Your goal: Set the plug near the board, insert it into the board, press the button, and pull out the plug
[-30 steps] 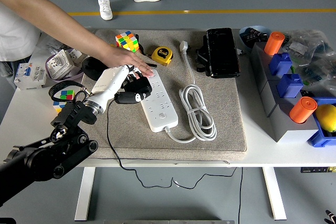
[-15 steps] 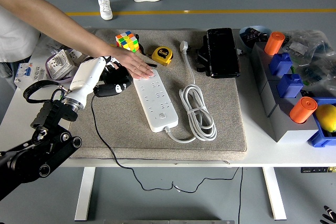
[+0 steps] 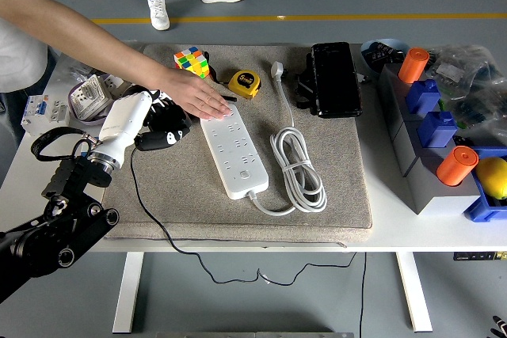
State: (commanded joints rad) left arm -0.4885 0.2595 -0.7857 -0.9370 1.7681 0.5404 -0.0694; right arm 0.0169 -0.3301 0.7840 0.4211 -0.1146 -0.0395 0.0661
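Observation:
The white power strip (image 3: 234, 153) lies lengthwise on the grey mat (image 3: 333, 195). A person's hand (image 3: 193, 93) reaches in from the upper left and presses flat on the strip's far end. My left hand (image 3: 162, 128), black fingers on a white forearm, is just left of the strip's far end and clear of it. Its fingers are curled on the black plug (image 3: 158, 140). The plug's thin black cord (image 3: 146, 203) trails down over the mat and off the table's front edge. My right hand is out of view.
The strip's own white cable (image 3: 299, 165) lies coiled to its right, with its white plug (image 3: 277, 70) at the back. A Rubik's cube (image 3: 192, 62), yellow tape measure (image 3: 245, 82) and black case (image 3: 333, 78) sit behind. A grey block (image 3: 424, 148) with blue and orange parts stands right.
My left hand has drawn back leftward from over the strip's sockets, carrying the black plug with it. The person's hand stays pressed on the strip's far end.

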